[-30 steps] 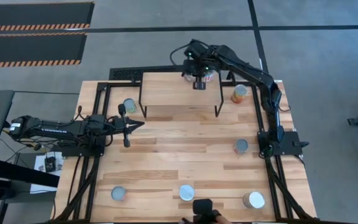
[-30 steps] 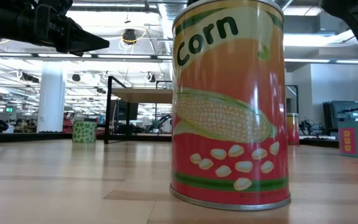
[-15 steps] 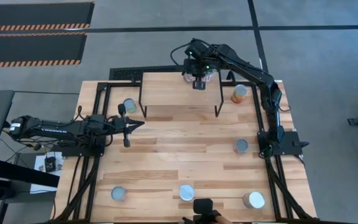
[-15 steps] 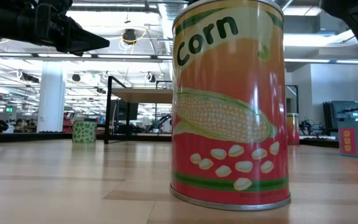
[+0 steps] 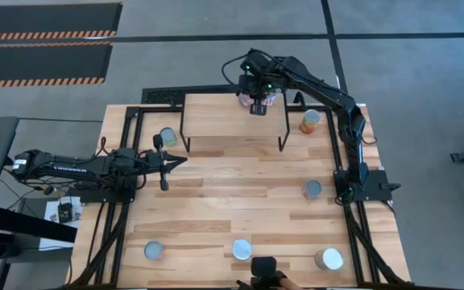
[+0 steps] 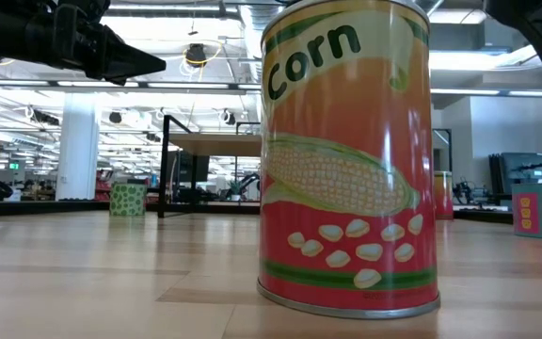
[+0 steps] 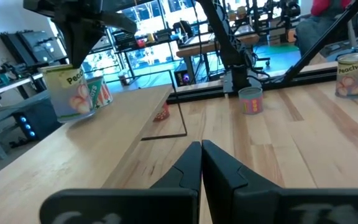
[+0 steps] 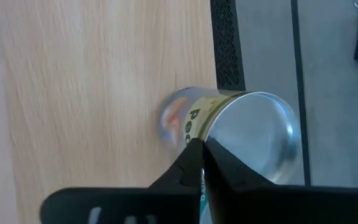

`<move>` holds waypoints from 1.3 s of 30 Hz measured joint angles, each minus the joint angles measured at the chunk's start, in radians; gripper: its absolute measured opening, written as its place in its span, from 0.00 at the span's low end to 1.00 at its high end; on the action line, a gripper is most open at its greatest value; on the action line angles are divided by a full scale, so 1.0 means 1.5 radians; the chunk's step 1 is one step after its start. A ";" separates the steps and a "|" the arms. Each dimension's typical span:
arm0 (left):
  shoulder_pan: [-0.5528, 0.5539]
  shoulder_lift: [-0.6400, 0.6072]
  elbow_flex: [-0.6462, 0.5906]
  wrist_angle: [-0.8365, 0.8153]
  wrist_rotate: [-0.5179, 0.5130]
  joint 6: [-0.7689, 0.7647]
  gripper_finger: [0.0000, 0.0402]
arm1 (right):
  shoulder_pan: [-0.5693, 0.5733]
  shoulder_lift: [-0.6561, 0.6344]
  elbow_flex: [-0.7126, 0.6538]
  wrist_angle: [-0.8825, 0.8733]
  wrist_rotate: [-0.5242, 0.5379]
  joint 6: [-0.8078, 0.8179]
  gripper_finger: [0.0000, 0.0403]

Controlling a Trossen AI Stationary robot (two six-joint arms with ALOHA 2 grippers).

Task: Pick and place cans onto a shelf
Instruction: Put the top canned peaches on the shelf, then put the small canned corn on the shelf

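**Right gripper stays still at the shelf's far edge**

Over the last second the right gripper [image 5: 258, 102] has stayed still at the peaches can [image 8: 253, 140] standing on the shelf [image 5: 216, 117]. Its fingers look nearly together in the wrist view.

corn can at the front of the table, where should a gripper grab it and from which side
Grip the corn can across its round side wall near the silver top, coming straight down. It stands upright on the table with open space around it.
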 joint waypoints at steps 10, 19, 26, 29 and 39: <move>0.000 0.000 0.000 0.000 0.001 -0.001 0.00 | 0.001 0.000 0.000 0.034 0.000 0.012 0.16; 0.000 0.000 0.000 -0.001 0.000 0.001 0.00 | 0.021 -0.017 -0.001 0.039 0.004 0.012 0.14; 0.000 0.000 0.000 -0.009 0.016 0.001 0.00 | 0.027 -0.088 -0.014 0.001 -0.041 0.060 0.03; 0.000 0.000 0.000 -0.015 0.019 0.001 0.00 | 0.042 -0.138 -0.084 0.048 -0.051 0.072 0.02; 0.000 0.000 0.000 -0.024 0.024 -0.007 0.00 | 0.140 -0.376 -0.540 0.466 -0.110 0.125 0.01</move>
